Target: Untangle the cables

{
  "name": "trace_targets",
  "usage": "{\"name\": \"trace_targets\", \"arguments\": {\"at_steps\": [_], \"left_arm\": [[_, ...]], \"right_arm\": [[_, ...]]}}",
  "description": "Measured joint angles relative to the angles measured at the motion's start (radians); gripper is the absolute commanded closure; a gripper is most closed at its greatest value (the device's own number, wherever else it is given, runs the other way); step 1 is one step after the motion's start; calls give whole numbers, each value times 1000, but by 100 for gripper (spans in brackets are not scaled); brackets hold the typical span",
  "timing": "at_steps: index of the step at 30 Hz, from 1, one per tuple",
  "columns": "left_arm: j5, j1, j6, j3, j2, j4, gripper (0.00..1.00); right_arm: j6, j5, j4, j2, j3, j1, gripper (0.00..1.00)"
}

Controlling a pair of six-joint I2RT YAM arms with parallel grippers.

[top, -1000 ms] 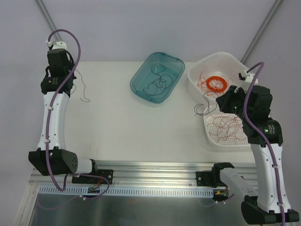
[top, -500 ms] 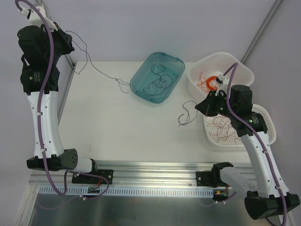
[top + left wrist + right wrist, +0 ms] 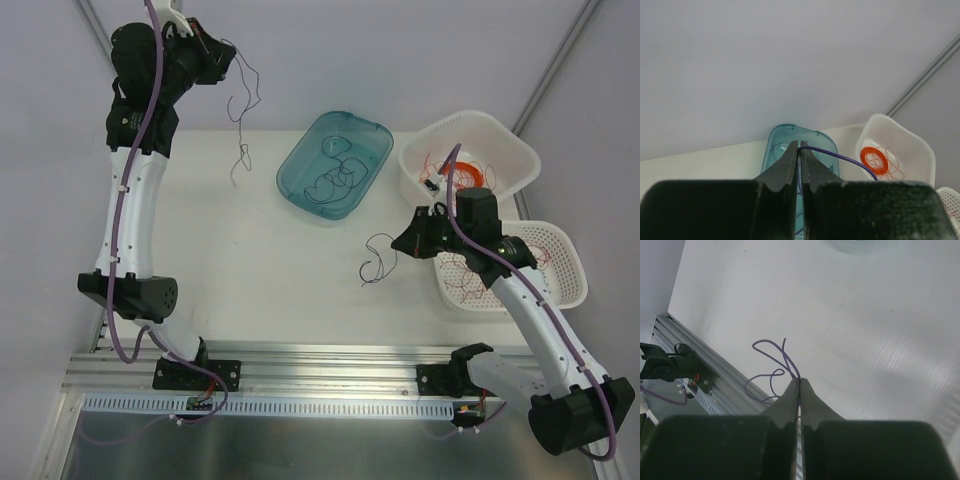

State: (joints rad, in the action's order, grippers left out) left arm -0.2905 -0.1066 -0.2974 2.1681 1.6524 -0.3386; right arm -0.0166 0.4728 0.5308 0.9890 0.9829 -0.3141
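Note:
My left gripper is raised high at the back left and is shut on a thin dark blue-black cable that hangs down from it. In the left wrist view the closed gripper pinches this purple-looking cable. My right gripper is shut on another dark curly cable over the table's middle right. The right wrist view shows the shut gripper and the cable's loops. Red cables lie in the white tub.
A teal tray holding a few dark cables stands at the back centre. A flat orange ring coil lies in the white tub. A white mesh basket with red wires stands at the right. A metal rail runs along the near edge.
My left arm has swung up and to the right, lifting its dark cable off the table so it hangs free. My right gripper has moved left, away from the tub, carrying its dark cable.

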Motion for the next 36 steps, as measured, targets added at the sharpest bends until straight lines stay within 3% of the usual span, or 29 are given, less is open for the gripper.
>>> {"name": "trace_targets", "arguments": {"at_steps": [12, 21, 22, 23, 25, 26, 30, 36], "left_arm": [[-50, -53, -86, 108, 149, 139, 100], [-71, -117, -87, 19, 275, 259, 97], [-74, -126, -86, -12, 290, 270, 94], [-77, -137, -82, -45, 306, 285, 76], [-85, -158, -72, -93, 341, 300, 52], [-92, -167, -71, -119, 358, 304, 34], [-101, -190, -62, -212, 384, 296, 4], [-84, -193, -57, -393, 283, 305, 1]], "right_arm": [[2, -8, -26, 37, -2, -51, 99], [2, -18, -25, 37, -17, -51, 99], [2, -19, -26, 37, -18, -51, 99], [2, -20, -26, 37, -18, -51, 99], [2, -21, -26, 37, -18, -53, 99], [2, -21, -26, 37, -18, -54, 99], [2, -24, -25, 37, -18, -64, 99], [8, -35, -25, 45, -14, -70, 99]]}}
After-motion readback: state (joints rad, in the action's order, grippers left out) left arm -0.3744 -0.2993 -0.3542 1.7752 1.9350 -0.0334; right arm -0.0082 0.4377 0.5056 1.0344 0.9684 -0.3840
